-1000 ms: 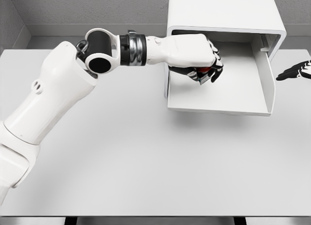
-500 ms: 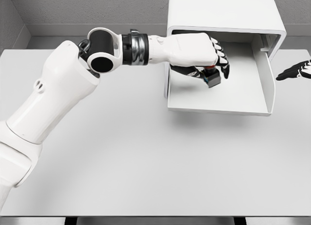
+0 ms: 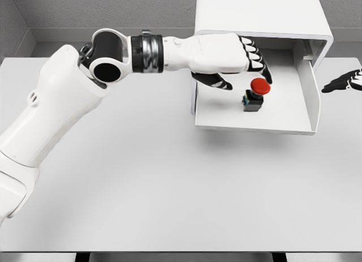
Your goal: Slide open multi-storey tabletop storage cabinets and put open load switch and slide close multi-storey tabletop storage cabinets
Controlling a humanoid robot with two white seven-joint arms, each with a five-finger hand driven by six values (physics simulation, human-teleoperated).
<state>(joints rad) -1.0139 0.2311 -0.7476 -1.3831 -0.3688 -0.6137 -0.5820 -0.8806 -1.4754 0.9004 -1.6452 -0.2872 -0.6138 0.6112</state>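
The load switch (image 3: pixel 254 94), red cap up on a dark base, sits inside the pulled-out drawer (image 3: pixel 254 126) of the white cabinet (image 3: pixel 260 13) at the worktop's (image 3: pixel 169 188) far edge, right of centre. The left hand (image 3: pixel 235 61) hovers over the drawer's back left, fingers spread and holding nothing, fingertips just beside the red cap. The right hand (image 3: pixel 342 82) shows only at the worktop's right edge, dark fingers extended, nothing in them.

Now the risks! Those fingertips hang so close to the cap that pulling the hand out could clip it and tip the switch over. The switch looks top-heavy, so a quick shove on the drawer could topple or slide it. And the arm lies across the drawer's left wall; closing before it clears would jam the drawer against it.

Writing? No brand, label or lettering is readable anywhere.
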